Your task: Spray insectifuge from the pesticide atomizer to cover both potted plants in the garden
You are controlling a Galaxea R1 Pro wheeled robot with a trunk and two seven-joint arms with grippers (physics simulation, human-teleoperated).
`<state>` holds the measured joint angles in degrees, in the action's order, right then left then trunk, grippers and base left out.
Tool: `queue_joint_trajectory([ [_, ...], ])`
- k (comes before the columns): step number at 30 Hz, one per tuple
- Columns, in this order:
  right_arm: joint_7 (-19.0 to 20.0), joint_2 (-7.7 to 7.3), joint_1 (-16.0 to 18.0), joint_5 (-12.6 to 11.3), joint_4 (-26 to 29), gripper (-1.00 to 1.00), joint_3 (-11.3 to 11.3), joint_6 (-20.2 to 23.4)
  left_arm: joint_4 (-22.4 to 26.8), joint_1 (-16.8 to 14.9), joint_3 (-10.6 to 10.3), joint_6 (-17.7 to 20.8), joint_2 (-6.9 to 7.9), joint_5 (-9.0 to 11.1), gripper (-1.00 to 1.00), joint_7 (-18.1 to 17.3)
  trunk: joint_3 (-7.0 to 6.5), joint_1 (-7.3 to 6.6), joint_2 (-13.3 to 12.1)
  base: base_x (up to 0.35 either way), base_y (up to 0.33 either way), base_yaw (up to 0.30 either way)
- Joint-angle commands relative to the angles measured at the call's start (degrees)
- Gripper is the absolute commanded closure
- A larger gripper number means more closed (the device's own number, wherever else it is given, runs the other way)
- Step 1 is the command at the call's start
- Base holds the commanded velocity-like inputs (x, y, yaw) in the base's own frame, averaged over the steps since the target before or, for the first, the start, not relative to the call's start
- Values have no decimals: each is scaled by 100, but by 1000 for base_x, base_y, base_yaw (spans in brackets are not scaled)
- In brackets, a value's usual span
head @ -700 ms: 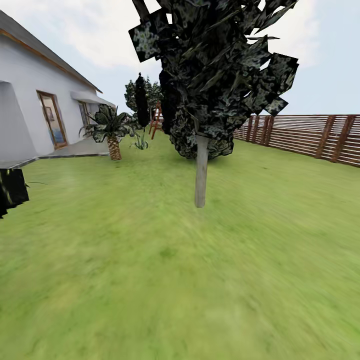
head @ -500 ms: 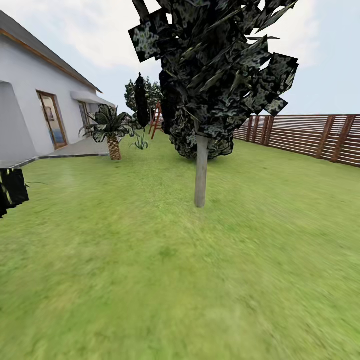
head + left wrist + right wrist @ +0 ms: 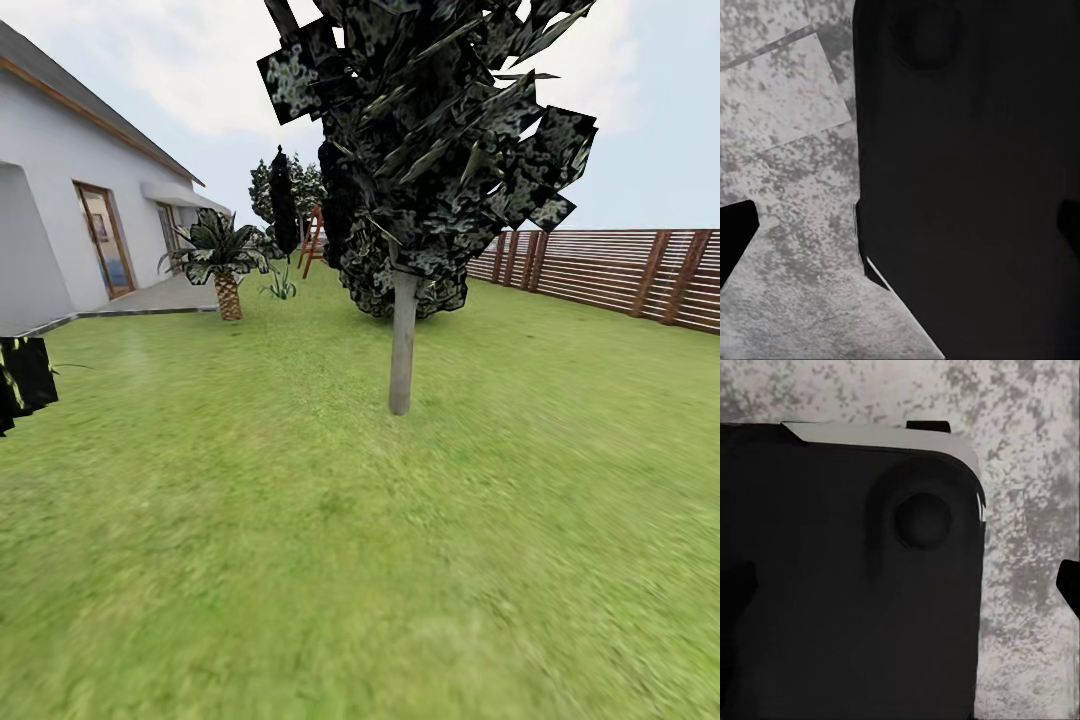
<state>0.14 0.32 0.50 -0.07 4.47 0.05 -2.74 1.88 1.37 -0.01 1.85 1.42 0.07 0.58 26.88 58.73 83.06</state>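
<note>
I was in the garden (image 3: 300, 560). Its lawn was wide and green, and it spread out flat in front of me from the near grass all the way to the back. A brown slatted wooden fence (image 3: 620, 265) ran along the right side of the garden. A tree (image 3: 402, 340) with a pale, thin trunk and dark leaves stood upright on the grass in the middle. Farther back on the left, a short palm (image 3: 226, 270) with a scaly trunk stood at the edge of the grass. More dark trees stood far behind it.
</note>
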Motion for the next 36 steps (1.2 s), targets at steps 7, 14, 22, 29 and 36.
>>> queue_joint_trajectory([
  [7, 3, -226, 5, 0, 213, -100, -12, -246, 246, -33, -7, -194, 117, -29, -100, 4, 5, 0, 2, 0, 0, 0],
  [14, 3, -400, 11, -8, 439, -100, -13, -470, 474, -241, -11, -419, 169, -43, -100, 4, 5, 0, 2, 0, 0, 0],
  [22, 16, -372, 20, -14, 2673, -100, 0, -2015, 1174, -1130, -8, -1089, 133, -2, -100, 19, 5, 0, 2, 0, 0, 0],
  [29, 3, -360, 21, -7, 2601, -100, 2, -2019, 1075, -1137, 9, -2164, 150, 10, -100, 20, 28, 0, 2, 0, 0, 84],
  [36, -238, -364, 21, -11, 2598, -100, -20, -2020, 1051, -1128, 112, -2562, 182, 348, -100, 30, 72, 0, 2, -2, 0, 213],
])
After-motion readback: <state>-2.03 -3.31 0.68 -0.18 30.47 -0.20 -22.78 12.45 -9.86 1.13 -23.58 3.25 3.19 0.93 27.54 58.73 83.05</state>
